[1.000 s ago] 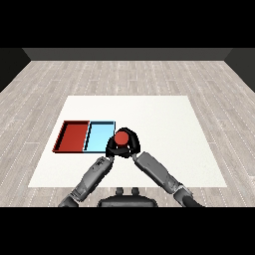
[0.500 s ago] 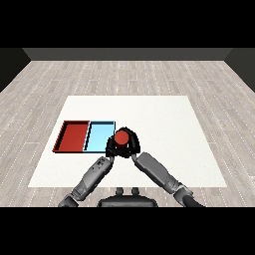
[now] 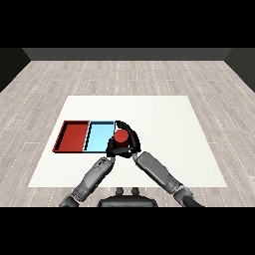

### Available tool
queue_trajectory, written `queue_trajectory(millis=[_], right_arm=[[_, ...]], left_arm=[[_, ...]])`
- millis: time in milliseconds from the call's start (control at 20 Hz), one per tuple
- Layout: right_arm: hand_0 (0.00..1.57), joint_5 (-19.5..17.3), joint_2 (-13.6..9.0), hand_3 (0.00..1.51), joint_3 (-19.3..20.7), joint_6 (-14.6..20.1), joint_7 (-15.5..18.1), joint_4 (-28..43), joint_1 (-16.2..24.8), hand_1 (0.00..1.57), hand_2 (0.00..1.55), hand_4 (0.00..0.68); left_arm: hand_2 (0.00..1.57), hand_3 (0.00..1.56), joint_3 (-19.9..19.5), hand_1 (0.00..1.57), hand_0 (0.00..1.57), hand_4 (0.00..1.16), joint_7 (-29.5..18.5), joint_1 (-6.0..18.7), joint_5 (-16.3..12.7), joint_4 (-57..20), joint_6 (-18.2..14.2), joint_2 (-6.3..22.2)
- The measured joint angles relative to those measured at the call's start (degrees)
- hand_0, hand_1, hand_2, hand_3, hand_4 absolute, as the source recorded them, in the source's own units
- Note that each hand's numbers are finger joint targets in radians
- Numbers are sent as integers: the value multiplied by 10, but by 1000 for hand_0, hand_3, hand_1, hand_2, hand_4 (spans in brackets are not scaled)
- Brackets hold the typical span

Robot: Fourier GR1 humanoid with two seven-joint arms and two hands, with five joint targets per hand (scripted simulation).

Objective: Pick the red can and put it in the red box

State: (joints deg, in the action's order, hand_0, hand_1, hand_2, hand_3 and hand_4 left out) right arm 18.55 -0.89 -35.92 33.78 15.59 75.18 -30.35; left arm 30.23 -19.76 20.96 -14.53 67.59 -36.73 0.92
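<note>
Head view: right hand (image 3: pixel 130 143), fingers opening away from red can (image 3: pixel 120 136), now nearer light blue tray (image 3: pixel 99 136).

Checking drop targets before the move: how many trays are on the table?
2. The red tray lies at the left; the light blue tray sits directly beside it on its right, next to the red can held in the left hand. None appear hidden.

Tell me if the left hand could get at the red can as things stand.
Yes, it is already on the can. The right hand is opening away from the red can. The left hand has hold of it, near the blue tray, so distance looks no obstacle; nor do the right hand's fingers.
</note>
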Motion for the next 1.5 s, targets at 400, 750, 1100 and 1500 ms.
queue_trajectory(millis=[400,750,1100,1500], right_arm=[[0,-21,-5,0,34,-14,2,36,32,0,0,0],[0,-19,-47,0,101,-51,9,109,80,0,0,0],[0,-5,-121,0,146,-76,3,229,193,0,0,0],[0,22,-171,0,217,-120,49,225,299,0,0,0]], left_arm=[[1571,1505,-8,1571,1571,1139,6,-4,-2,-3,6,-8],[1571,1481,-42,1571,1571,1140,7,-24,7,3,9,12],[1564,1467,-77,1571,1571,1123,32,-26,41,27,3,88],[1555,1462,-159,1571,1571,1091,60,-6,46,-26,34,196]])
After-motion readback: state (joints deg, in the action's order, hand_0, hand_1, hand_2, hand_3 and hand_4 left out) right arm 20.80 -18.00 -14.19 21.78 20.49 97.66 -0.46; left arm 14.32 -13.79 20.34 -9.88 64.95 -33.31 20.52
